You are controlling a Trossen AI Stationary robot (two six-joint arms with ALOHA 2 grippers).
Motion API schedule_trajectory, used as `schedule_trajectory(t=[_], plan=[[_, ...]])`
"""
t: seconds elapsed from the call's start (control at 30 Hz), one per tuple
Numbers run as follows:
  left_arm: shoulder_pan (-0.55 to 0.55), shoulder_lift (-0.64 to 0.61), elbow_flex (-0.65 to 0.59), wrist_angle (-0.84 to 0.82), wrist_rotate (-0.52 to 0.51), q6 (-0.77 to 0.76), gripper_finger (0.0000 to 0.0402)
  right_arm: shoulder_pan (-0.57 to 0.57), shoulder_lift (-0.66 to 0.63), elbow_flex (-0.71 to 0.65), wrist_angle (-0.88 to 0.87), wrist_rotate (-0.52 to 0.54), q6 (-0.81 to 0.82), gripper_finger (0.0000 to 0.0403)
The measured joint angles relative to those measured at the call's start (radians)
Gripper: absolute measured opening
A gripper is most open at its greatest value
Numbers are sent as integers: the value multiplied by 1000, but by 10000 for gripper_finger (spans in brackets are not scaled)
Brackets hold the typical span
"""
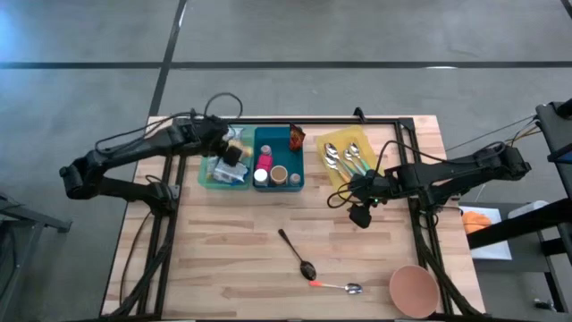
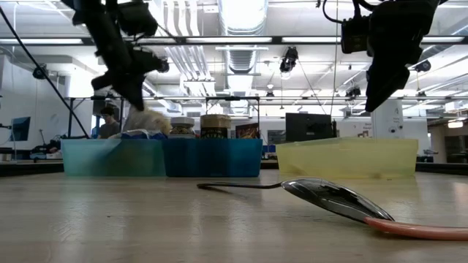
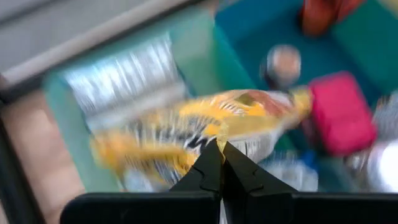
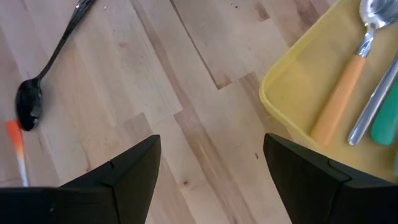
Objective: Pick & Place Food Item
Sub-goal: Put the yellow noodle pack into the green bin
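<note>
My left gripper (image 1: 234, 154) (image 3: 221, 152) is shut and points down over the light teal bin (image 1: 207, 176) at the far left. A yellow snack bag (image 3: 249, 115) hangs from the fingertips above that bin, where a silvery bag (image 3: 124, 81) lies. The blue bin (image 1: 290, 154) beside it holds jars and a pink pack (image 3: 341, 112). My right gripper (image 1: 360, 207) (image 4: 211, 149) hangs open above bare wood beside the yellow tray (image 4: 292, 93), with nothing between its fingers. My left gripper's shut fingertips (image 3: 211, 163) pinch the yellow snack bag's near edge (image 3: 217, 134), coming from above and slanting down.
The yellow tray (image 1: 344, 176) holds several spoons. A black spoon (image 1: 295, 253) and an orange-handled spoon (image 1: 335, 286) lie on the wood toward the near edge. A pink bowl (image 1: 414, 288) stands at the near right corner. Bare wood shows at the near left.
</note>
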Motion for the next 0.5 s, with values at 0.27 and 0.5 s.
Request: schedule_trajectory(t=[0.27,0.5], plan=[[-51,-1,-140,19,93,-73,0,0,0,0,0,-19,0,283],[-66,-2,-150,12,103,-196,5,0,0,0,0,-19,-27,283]])
